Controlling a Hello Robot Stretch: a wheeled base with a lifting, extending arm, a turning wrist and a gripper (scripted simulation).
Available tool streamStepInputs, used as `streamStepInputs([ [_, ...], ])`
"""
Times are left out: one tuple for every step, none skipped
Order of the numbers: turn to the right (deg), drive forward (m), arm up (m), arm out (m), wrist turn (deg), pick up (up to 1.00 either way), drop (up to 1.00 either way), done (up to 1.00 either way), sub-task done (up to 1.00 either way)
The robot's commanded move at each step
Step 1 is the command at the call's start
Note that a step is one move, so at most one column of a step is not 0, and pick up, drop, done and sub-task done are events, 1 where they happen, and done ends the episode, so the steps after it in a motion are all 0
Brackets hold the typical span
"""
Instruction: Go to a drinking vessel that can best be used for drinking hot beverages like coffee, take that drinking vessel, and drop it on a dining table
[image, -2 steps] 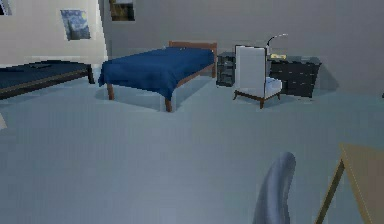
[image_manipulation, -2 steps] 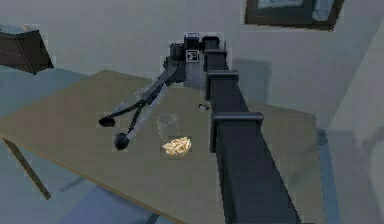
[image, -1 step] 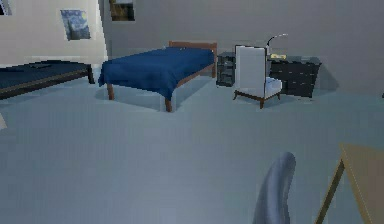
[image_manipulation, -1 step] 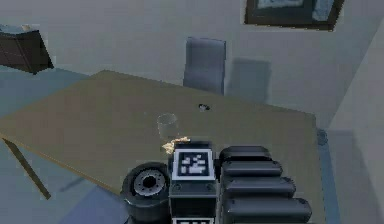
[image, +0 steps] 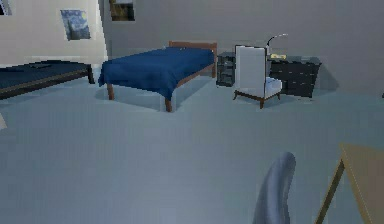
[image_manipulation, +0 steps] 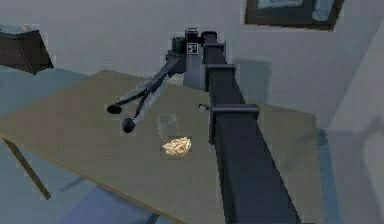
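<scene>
The arm reaches out across the table. The gripper points toward the arm side view's left and slants down over the tabletop. Only bare tabletop shows at and behind its far end, so it holds nothing. The fingers are spread open.

A small pale cup-shaped thing stands upright about midway between the table's far and near edges, just beside the arm. It is judged to be the drinking vessel, but no handle can be made out. From the fingertips it lies toward the arm side view's right, near but apart, with bare tabletop between.

A tan crumpled thing lies just beside it, toward the table's near edge. Any approach to the vessel should avoid this item.
</scene>
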Motion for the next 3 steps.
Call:
streamStepInputs([
  [0.0,0.0,0.0,0.0,45.0,0.0,0.0,0.0,0.0],
  [0.0,0.0,0.0,0.0,45.0,0.0,0.0,0.0,0.0],
  [0.0,0.0,0.0,0.0,18.0,0.0,0.0,0.0,0.0],
])
